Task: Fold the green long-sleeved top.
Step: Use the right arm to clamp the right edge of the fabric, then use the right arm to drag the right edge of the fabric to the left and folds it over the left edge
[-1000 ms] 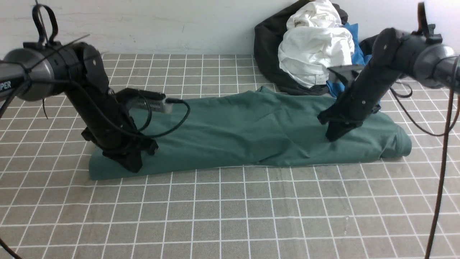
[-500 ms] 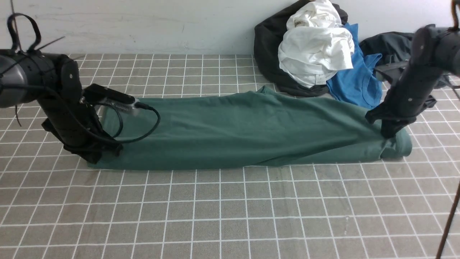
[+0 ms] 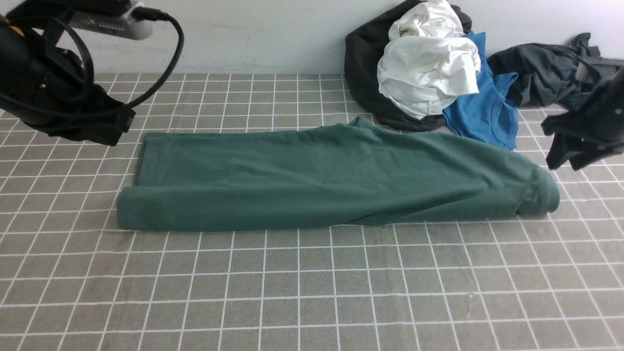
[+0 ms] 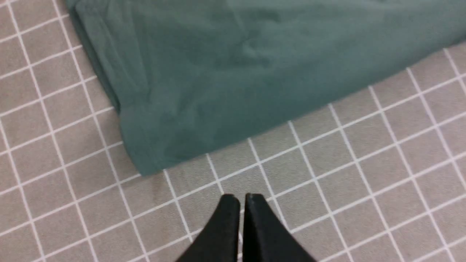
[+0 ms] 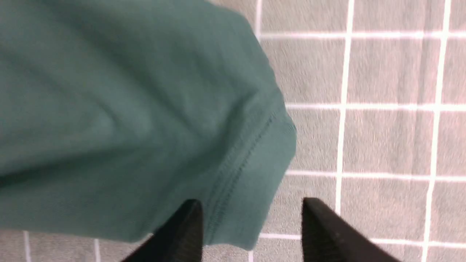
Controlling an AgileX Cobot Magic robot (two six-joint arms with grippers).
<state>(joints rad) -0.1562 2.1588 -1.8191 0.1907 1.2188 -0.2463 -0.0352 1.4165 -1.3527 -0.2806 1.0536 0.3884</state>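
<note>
1. Jaws of the left gripper point(image 4: 242, 199) are pressed together, with only a hairline seam between the two black, tapering fingers. They pinch nothing and hang over bare cloth just off a corner of the green long-sleeved top point(image 3: 331, 175).
2. Jaws of the right gripper point(image 5: 251, 207) are spread wide and hold nothing. Its fingers are black, and the inner face of one looks finely ribbed. Beyond them shows a rounded end of the top with a double line of stitching.
3. In the front view both grippers are lifted clear of the fabric, the left beyond the top's left end and the right beside its right end.
4. The top lies across the middle of the table, folded into a long, low band. It is a soft, matte, dark green knit with shallow creases. Its near edge is a rounded fold, its left end is squared off, and its right end bulges into a blunt curve.
5. The table cover point(image 3: 312, 292) is grey-brown woven cloth printed with a white grid of squares.
6. Against the wall sits a heap: a crumpled white garment point(image 3: 426, 73) on a black one point(image 3: 363, 63), a bright blue top point(image 3: 482, 117) just beside the green band's far edge, and a limp charcoal garment point(image 3: 541, 78).
</note>
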